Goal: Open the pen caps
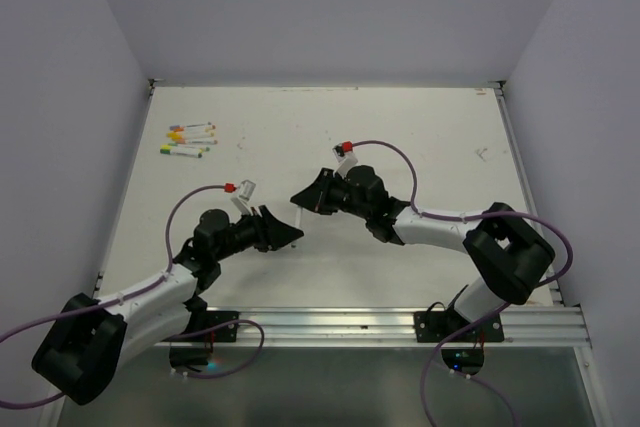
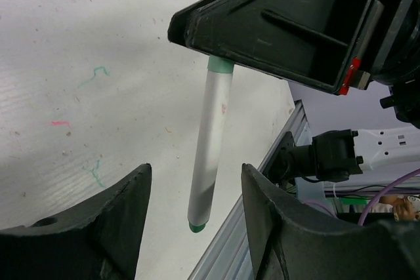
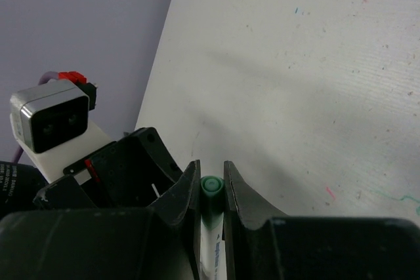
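Note:
My right gripper is shut on the green cap of a white pen and holds the pen above the table. In the left wrist view the pen hangs down from the right gripper, green cap at the top and a green tip at its lower end. My left gripper is open, with one finger on each side of the pen's lower part, not touching it. In the top view the two grippers meet at mid-table.
Several more pens with coloured caps lie in a group at the far left of the white table. An aluminium rail runs along the near edge. Purple cables loop over both arms.

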Action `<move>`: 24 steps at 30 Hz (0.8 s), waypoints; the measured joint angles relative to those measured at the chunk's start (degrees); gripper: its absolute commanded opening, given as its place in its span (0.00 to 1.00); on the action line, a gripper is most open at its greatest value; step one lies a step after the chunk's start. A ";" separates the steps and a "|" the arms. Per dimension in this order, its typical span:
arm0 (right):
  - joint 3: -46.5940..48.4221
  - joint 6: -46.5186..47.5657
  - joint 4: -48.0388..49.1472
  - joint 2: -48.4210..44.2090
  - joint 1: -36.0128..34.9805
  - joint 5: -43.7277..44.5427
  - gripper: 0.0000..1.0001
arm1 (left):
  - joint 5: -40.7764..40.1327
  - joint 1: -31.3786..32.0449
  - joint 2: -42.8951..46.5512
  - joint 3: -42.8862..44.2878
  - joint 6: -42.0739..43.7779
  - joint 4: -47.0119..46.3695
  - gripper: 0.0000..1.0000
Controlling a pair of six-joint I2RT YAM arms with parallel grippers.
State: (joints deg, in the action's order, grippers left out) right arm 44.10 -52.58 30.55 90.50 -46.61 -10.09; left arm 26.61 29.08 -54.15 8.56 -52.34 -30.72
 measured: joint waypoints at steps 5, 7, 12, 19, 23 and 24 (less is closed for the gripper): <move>-0.09 -1.49 1.99 0.00 -0.02 -0.39 0.00 | 0.28 0.00 -1.73 0.00 -0.07 -0.33 0.49; -0.09 -1.90 2.54 0.00 -0.15 -0.55 0.00 | 0.72 0.04 -2.67 0.02 -0.17 -1.03 0.42; -0.42 -2.40 3.15 0.00 -0.31 -0.31 0.00 | 3.41 0.74 -3.61 0.66 -0.70 -4.13 0.00; -3.19 -3.96 7.91 -0.02 -0.35 0.70 0.00 | 3.91 1.14 -3.67 0.79 -0.66 -4.04 0.00; -6.95 -5.70 12.35 -0.66 -0.92 3.82 0.00 | 4.00 1.66 -3.17 1.27 0.00 -1.25 0.00; -7.63 -5.97 12.66 -1.05 -1.05 4.57 0.00 | 4.11 1.88 -3.13 1.49 0.48 -0.46 0.00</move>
State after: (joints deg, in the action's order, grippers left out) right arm 36.47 -58.54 43.20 89.45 -47.66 -5.52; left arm 30.72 30.96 -57.28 10.04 -51.86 -31.18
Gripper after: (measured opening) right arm 0.157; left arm 0.106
